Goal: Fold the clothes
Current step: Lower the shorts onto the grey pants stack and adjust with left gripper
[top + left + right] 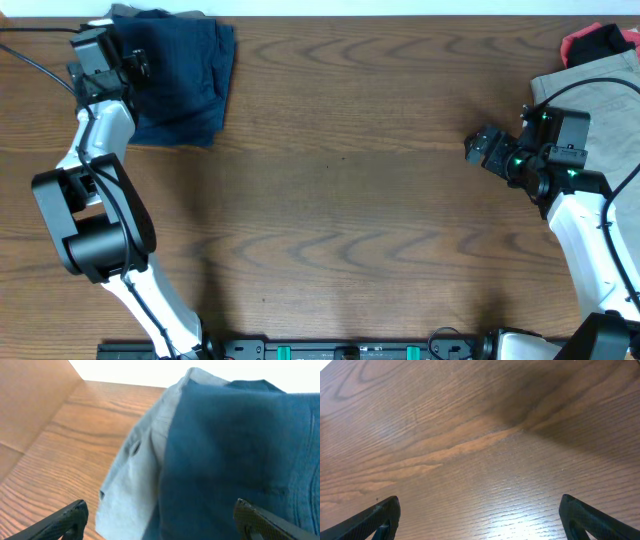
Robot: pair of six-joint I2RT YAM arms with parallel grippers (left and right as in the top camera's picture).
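Navy shorts lie folded at the table's far left corner, atop a grey pair — the left gripper hovers over them, jaws wide, empty. At the table's right edge — beige shorts; the right gripper gapes wide over bare tabletop.

Shorts stack table's far-left corner; second pair far right, garment heap behind.

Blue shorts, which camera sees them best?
The overhead view: the whole folded blue shorts lie at the far left corner of the table. The left wrist view shows only a blurry close-up patch over a grey garment. The right wrist view shows just table wood.
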